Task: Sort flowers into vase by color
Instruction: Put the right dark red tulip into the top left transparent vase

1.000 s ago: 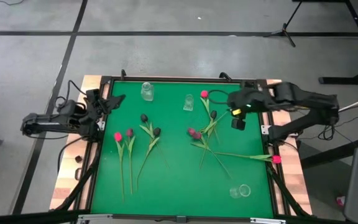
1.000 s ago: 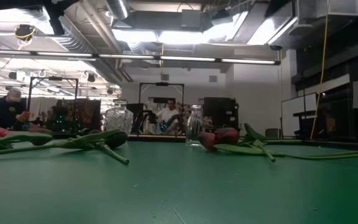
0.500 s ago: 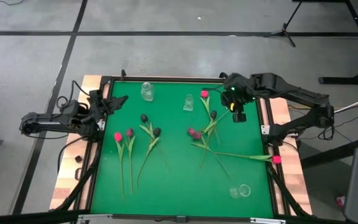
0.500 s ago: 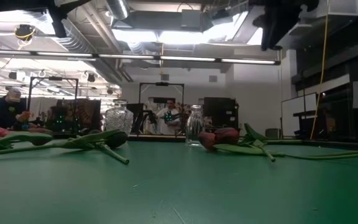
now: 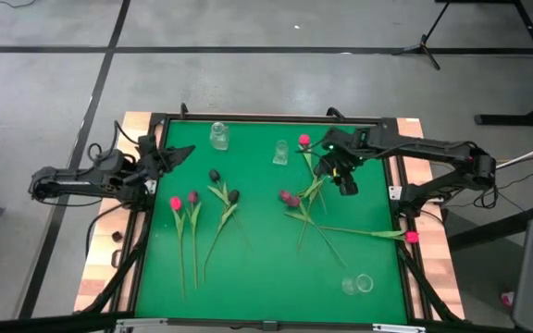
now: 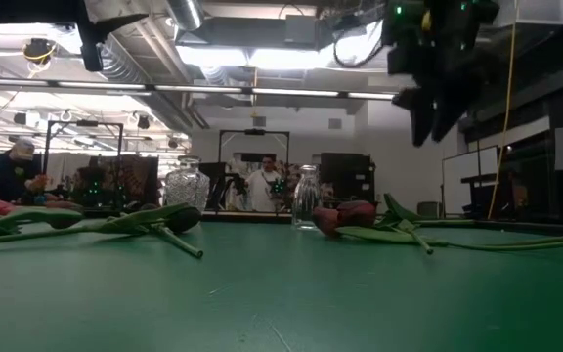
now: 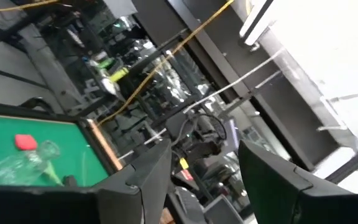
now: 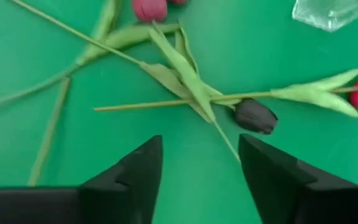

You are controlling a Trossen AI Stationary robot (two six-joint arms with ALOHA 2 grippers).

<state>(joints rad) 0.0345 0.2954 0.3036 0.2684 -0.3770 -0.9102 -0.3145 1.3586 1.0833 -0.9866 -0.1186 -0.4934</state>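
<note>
High view shows the right claw, its jaws parted and holding nothing, has come down from higher up to hover over the tangle of thin green-stemmed tulip-like flowers at the bench's right side, which suggests a pick is starting. A near-black bud lies just ahead of its fingers, not yet between them. The left claw, also spread and empty, waits at the bench's left edge.
</note>
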